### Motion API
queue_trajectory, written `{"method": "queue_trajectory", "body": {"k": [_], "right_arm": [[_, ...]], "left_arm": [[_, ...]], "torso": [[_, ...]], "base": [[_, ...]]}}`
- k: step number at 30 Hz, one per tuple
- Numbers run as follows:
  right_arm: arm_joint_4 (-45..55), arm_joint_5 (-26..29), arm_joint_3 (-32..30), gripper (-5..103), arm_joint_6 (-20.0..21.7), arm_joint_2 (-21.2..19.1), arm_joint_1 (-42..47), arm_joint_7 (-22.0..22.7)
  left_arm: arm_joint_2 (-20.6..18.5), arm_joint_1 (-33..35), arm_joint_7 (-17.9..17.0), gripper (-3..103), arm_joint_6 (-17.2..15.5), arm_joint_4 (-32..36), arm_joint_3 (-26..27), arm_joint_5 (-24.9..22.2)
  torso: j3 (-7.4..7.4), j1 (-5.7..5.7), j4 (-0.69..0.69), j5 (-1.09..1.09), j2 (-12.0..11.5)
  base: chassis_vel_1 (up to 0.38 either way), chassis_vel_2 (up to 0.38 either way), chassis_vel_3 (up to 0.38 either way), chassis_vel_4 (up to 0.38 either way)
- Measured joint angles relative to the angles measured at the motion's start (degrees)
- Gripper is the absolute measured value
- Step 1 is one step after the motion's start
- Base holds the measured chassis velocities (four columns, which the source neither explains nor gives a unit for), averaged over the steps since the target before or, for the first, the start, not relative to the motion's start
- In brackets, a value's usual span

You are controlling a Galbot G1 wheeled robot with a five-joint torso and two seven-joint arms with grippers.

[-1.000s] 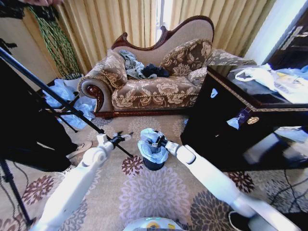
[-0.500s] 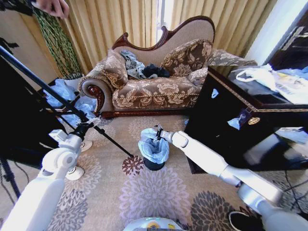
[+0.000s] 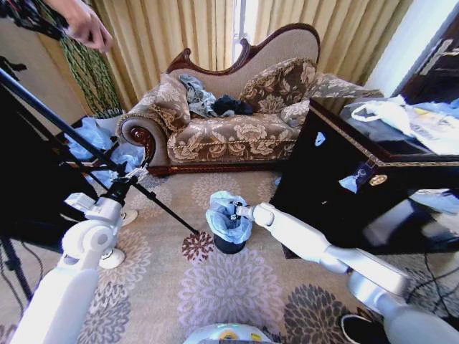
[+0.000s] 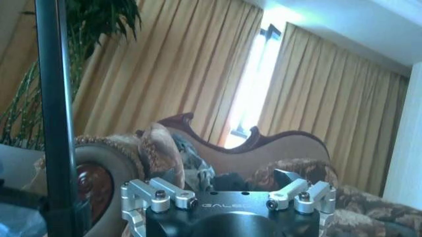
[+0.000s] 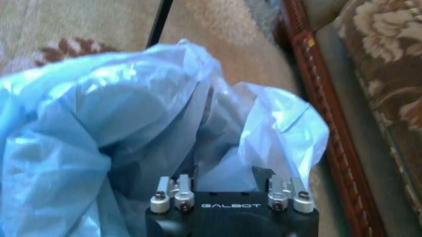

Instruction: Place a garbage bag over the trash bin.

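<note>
The small black trash bin (image 3: pixel 229 245) stands on the patterned carpet in front of the sofa. The pale blue garbage bag (image 3: pixel 224 221) is draped over its rim and bunched around its top; the right wrist view shows the garbage bag (image 5: pixel 118 113) crumpled, with its mouth partly open. My right gripper (image 3: pixel 234 210) hangs just over the bin's mouth, fingers spread, and my right gripper (image 5: pixel 226 172) has loose plastic in front of it. My left gripper (image 3: pixel 134 175) is held up far to the left of the bin, open and holding nothing, beside a tripod leg.
A black tripod leg (image 3: pixel 161 209) slants down to the carpet just left of the bin. The ornate sofa (image 3: pixel 229 132) stands behind and the glossy black cabinet (image 3: pixel 337 193) close on the right. A heap of pale blue plastic (image 3: pixel 97 140) lies at the far left.
My left arm swung away from the bin to the far left. My right gripper went to the bin's far rim, then came back down over its mouth; the bag now sits higher at the back.
</note>
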State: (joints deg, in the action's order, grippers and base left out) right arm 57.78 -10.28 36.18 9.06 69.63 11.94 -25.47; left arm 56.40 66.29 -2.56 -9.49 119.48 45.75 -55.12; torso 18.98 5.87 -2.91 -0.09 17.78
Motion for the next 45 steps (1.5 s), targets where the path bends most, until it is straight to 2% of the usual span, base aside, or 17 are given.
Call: {"method": "queue_trajectory", "body": {"k": [1, 3, 4, 7, 14, 19, 24, 27, 30, 32, 34, 35, 38, 39, 42, 43, 45], "right_arm": [[-0.3, -0.3, 0.4, 62, 0.0, 0.1, -0.2, -0.3], [-0.4, -0.4, 0.7, 62, 0.0, 0.1, -0.3, -0.5], [-0.1, -0.4, 1.3, 68, 0.2, -0.2, -0.4, -0.9], [1.6, -0.2, 2.3, 56, 1.0, -1.0, -0.5, -1.6], [-0.6, -2.0, 2.1, 40, 1.1, 0.8, -0.7, -2.4], [-0.4, -2.2, 3.0, 22, 1.6, 0.9, -0.9, -2.9], [-3.0, -3.9, 3.1, 16, 1.4, 2.8, -1.0, -3.1], [-5.0, -4.8, 3.5, 24, 1.1, 4.2, -1.4, -3.3], [-6.8, -6.7, 4.6, 41, 1.0, 6.0, -2.3, -3.9], [-7.2, -7.4, 4.9, 41, 1.0, 6.3, -2.6, -4.0], [-8.3, -9.2, 5.8, 51, 1.0, 7.0, -3.3, -4.5], [-8.3, -9.2, 5.8, 51, 1.0, 7.0, -3.3, -4.5], [-9.3, -10.2, 5.9, 68, 1.2, 7.3, -3.8, -4.8], [-9.3, -10.2, 5.9, 68, 1.2, 7.3, -3.8, -4.8], [-9.1, -10.6, 6.4, 84, 1.2, 6.6, -3.8, -5.2], [-9.1, -10.6, 6.4, 84, 1.2, 6.6, -3.8, -5.2], [-8.9, -10.8, 6.4, 94, 1.3, 6.2, -3.7, -5.3]], "left_arm": [[-0.1, -0.1, 0.0, 100, 0.0, 0.1, 0.1, -0.3], [-0.2, -0.2, -0.1, 100, 0.0, 0.1, 0.3, -0.5], [-0.4, -0.3, -0.1, 100, 0.0, 0.2, 0.5, -1.1], [-0.4, -0.5, 0.0, 100, -0.1, 0.2, 0.5, -1.9], [-0.1, -0.7, 0.0, 100, -0.3, 0.2, 0.5, -2.3], [0.0, -0.7, 0.1, 100, -0.3, 0.2, 0.5, -3.0], [0.1, -0.8, 0.1, 100, -0.3, 0.5, 0.5, -3.6], [-0.2, -1.0, 0.1, 100, -0.4, 0.5, 0.7, -4.2], [-0.3, -1.2, 0.1, 100, -0.3, 0.6, 0.9, -5.1], [-0.3, -1.2, 0.1, 100, -0.3, 0.6, 0.9, -5.2], [-0.4, -1.2, 0.2, 100, -0.3, 0.6, 1.0, -5.4], [-0.4, -1.2, 0.2, 100, -0.3, 0.6, 1.0, -5.4], [-0.3, -1.3, 0.5, 100, -0.1, 0.5, 0.7, -5.5], [-0.3, -1.3, 0.5, 100, -0.1, 0.5, 0.7, -5.5], [-0.3, -1.8, 0.5, 100, -0.1, 0.3, 0.4, -5.6], [-0.3, -1.8, 0.5, 100, -0.1, 0.3, 0.4, -5.6], [-0.2, -2.0, 0.6, 100, -0.1, 0.1, 0.2, -5.7]], "torso": [[0.0, 0.0, 0.01, -0.01, 0.0], [0.0, 0.0, 0.01, -0.02, 0.0], [0.0, 0.0, 0.02, 0.0, 0.0], [0.0, 0.0, -0.01, 0.0, 0.0], [0.0, 0.0, 0.01, -0.01, 0.0], [0.0, 0.0, 0.0, -0.01, 0.0], [0.0, 0.0, 0.01, 0.01, 0.0], [0.0, 0.0, 0.0, -0.02, 0.0], [0.0, 0.0, 0.01, 0.0, 0.0], [0.0, 0.0, 0.01, 0.0, 0.0], [0.0, 0.0, 0.01, -0.02, 0.0], [0.0, 0.0, 0.01, -0.02, 0.0], [0.0, 0.0, 0.01, 0.0, 0.0], [0.0, 0.0, 0.01, 0.0, 0.0], [0.0, 0.0, 0.0, 0.0, 0.0], [0.0, 0.0, 0.0, 0.0, 0.0], [0.0, 0.0, -0.01, 0.0, 0.0]], "base": [[0.0, 0.0, 0.0, 0.0], [0.0, 0.0, 0.0, 0.0], [0.0, 0.0, 0.0, 0.0], [0.0, 0.0, 0.0, 0.0], [0.0, 0.0, 0.0, 0.0], [0.0, 0.0, 0.0, 0.0], [0.0, 0.0, 0.0, 0.0], [0.0, 0.0, 0.0, 0.0], [0.0, 0.0, 0.0, 0.0], [0.0, 0.0, 0.0, 0.0], [0.0, 0.0, 0.0, 0.0], [0.0, 0.0, 0.0, 0.0], [0.0, 0.0, 0.0, 0.0], [0.0, 0.0, 0.0, 0.0], [0.0, 0.0, 0.0, 0.0], [0.0, 0.0, 0.0, 0.0], [0.0, 0.0, 0.0, 0.0]]}}
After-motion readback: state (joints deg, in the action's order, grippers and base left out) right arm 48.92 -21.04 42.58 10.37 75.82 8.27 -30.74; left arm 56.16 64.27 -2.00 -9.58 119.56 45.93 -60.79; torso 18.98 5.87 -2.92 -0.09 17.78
